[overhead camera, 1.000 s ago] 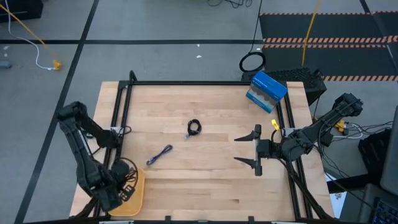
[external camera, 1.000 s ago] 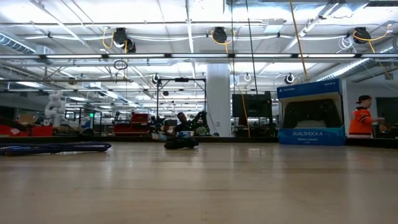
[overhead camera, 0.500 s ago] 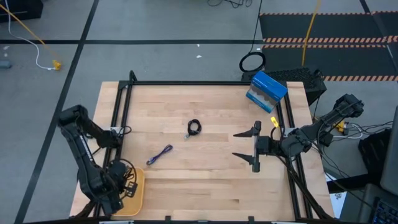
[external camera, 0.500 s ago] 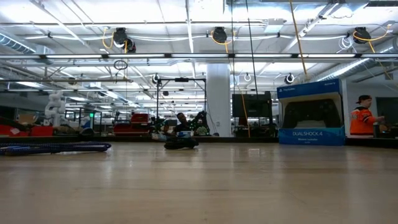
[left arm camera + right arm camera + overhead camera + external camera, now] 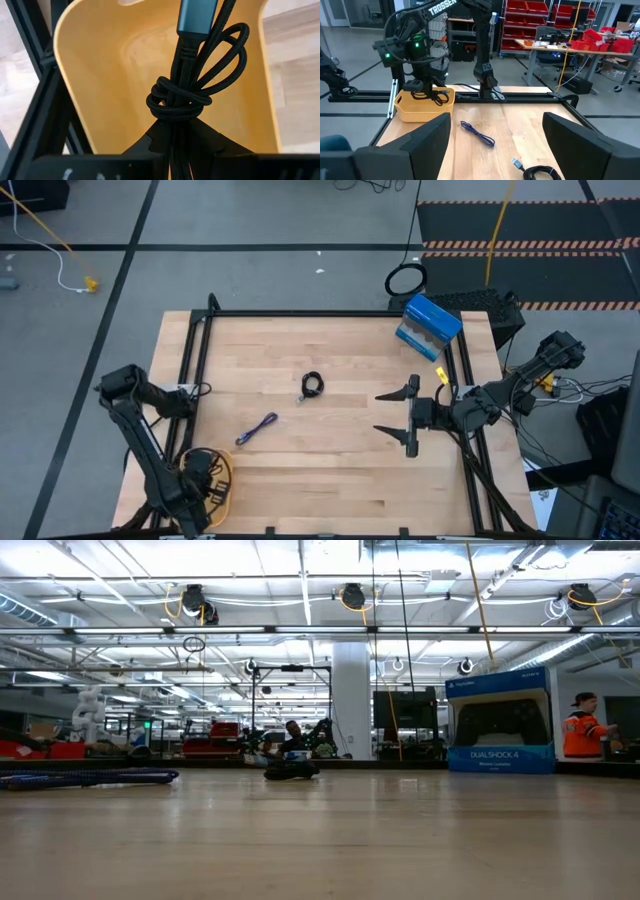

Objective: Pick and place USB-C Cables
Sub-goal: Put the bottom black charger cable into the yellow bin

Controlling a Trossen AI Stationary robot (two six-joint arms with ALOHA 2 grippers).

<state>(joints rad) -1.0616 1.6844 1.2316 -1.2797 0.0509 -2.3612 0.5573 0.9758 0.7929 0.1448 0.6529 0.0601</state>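
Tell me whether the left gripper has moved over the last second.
Yes. The left gripper, shut on a black cable, moved down into the yellow bin.

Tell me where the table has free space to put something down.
Bare wood: between the purple cable and right claw, and the near edge. Crowded: the tray, where the left claw holds a black cable; the far-right corner by the blue box.

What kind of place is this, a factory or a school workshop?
Most likely a robotics lab in a big industrial hall. Beyond the wooden table stand shelves of red storage bins and a workbench with equipment. Ceiling strip lights run overhead.
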